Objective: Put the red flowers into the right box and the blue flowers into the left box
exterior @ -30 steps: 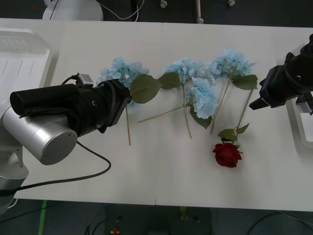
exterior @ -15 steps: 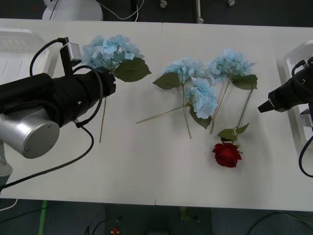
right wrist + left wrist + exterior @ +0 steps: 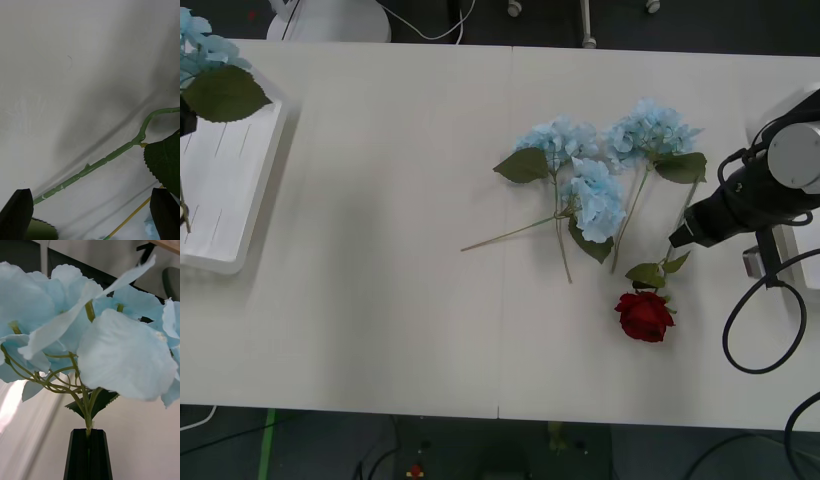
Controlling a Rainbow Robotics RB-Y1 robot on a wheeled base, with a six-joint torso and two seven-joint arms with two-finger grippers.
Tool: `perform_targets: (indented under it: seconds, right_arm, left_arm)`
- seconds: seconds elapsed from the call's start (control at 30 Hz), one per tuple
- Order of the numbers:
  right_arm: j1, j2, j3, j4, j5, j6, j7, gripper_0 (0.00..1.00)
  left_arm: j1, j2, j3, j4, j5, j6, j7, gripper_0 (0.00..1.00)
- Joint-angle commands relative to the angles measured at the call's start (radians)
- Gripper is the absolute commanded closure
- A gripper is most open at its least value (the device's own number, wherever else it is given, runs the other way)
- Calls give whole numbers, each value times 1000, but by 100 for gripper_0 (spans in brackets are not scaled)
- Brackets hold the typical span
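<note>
My left gripper (image 3: 88,455) is shut on the stem of a blue flower (image 3: 93,348). In the front view that blue flower (image 3: 202,48) hangs over the far end of the left box (image 3: 230,180), a white tray with a slotted floor. Three more blue flowers (image 3: 595,195) lie at the table's centre. One red flower (image 3: 645,315) lies near the front, its stem (image 3: 101,163) running back to the right. My right gripper (image 3: 683,236) is open, low over that stem, with the stem crossing between its black fingers (image 3: 17,213). The right box (image 3: 807,275) shows at the right edge.
A green leaf (image 3: 165,157) on the rose stem sits close to my right gripper. A yellowish hydrangea stem (image 3: 131,217) runs beside it. The right arm's black cable (image 3: 750,320) loops over the table's right side. Bare white tabletop lies between the left box and the flowers.
My left arm swung left with the blue flower, from the table's middle to over the left box. My right gripper came down to the red flower's stem.
</note>
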Motion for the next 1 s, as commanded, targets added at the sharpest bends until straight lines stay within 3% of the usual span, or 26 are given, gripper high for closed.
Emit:
perform_targets:
  seconds: [0.03, 0.43, 0.7, 0.87, 0.93, 1.0]
  right_arm:
    - [21, 73, -47, -27, 65, 11, -35, 10]
    - [39, 161, -103, -18, 168, 67, -35, 10]
    - [39, 187, -103, 28, 199, 67, -34, 10]
    - [39, 205, -103, 47, 223, 48, -35, 10]
    - [41, 211, -101, 51, 231, 42, -35, 10]
    - [44, 219, -103, 51, 239, 36, -35, 10]
  left_arm:
    - [-134, 25, 105, 213, -19, -44, -208, 100]
    - [-355, 32, 131, 752, -246, -286, -380, 100]
    - [-367, 32, 102, 974, -323, -531, -383, 100]
    - [-364, 37, 94, 1006, -331, -559, -385, 100]
    - [-366, 41, 91, 1006, -331, -553, -385, 82]
    - [-364, 46, 85, 1006, -326, -545, -385, 52]
